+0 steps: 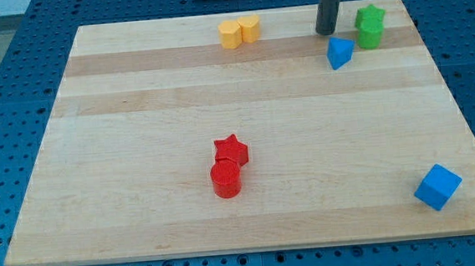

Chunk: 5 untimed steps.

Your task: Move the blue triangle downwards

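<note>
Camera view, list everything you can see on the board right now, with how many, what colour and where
Wooden board: one, light wood, fills most of the view, on a blue perforated table.
Yellow blocks: two, touching, near the view's top edge, centre; shapes unclear.
Green blocks: two, touching, at the view's top right; the upper one looks like a star.
Blue triangle: one, just below and left of the green pair.
Red star: one, below centre.
Red cylinder: one, touching the star's lower side.
Blue cube: one, the view's bottom right corner.
My tip: one dark rod, just above the blue triangle, left of the green blocks.
</note>
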### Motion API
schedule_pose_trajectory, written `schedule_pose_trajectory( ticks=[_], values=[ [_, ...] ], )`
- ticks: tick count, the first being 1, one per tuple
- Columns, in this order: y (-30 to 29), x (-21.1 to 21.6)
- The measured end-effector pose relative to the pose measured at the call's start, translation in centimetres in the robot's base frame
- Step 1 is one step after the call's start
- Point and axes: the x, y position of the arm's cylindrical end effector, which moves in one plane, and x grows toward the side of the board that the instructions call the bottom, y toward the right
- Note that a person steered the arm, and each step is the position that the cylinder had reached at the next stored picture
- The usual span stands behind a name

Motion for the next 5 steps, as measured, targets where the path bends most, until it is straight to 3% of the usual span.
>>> schedule_pose_trajectory(
  ticks=[2,5],
  values=[
    [0.0,0.5],
    [0.0,7.2]
  ],
)
